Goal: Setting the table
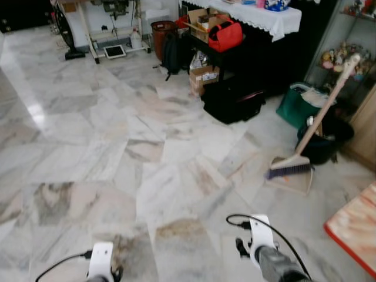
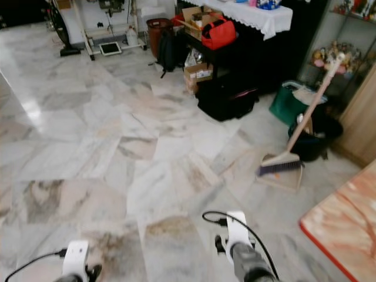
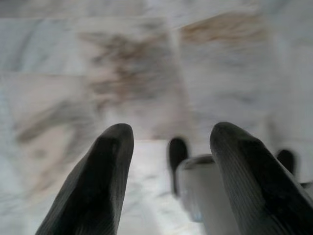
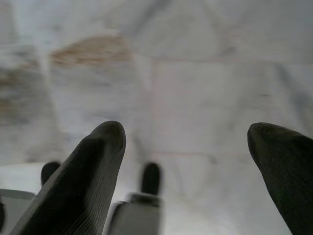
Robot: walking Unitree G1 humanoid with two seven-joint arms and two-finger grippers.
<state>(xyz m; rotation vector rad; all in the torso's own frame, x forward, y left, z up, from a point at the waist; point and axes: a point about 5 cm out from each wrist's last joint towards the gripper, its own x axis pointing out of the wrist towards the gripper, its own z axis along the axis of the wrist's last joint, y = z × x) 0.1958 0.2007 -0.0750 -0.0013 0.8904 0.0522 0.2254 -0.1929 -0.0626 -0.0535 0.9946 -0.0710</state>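
Observation:
A table corner (image 1: 354, 228) with a marbled orange top and a red edge juts in at the lower right. Both arms hang low over the marble floor (image 1: 117, 147). My left arm (image 1: 101, 262) is at the bottom left and my right arm (image 1: 262, 239) at the bottom centre. In the left wrist view my left gripper (image 3: 172, 131) is open, with floor and part of a grey-and-black object showing between its black fingers. My right gripper (image 4: 187, 130) is open wider in the right wrist view and holds nothing.
A broom (image 1: 311, 136) leans by a black bucket (image 1: 326, 142) and a green bag (image 1: 298, 106) on the right. Farther back are a black suitcase (image 1: 232, 100), cardboard boxes (image 1: 202, 77), a red bag (image 1: 225, 35) and a cloth-covered table (image 1: 265, 16).

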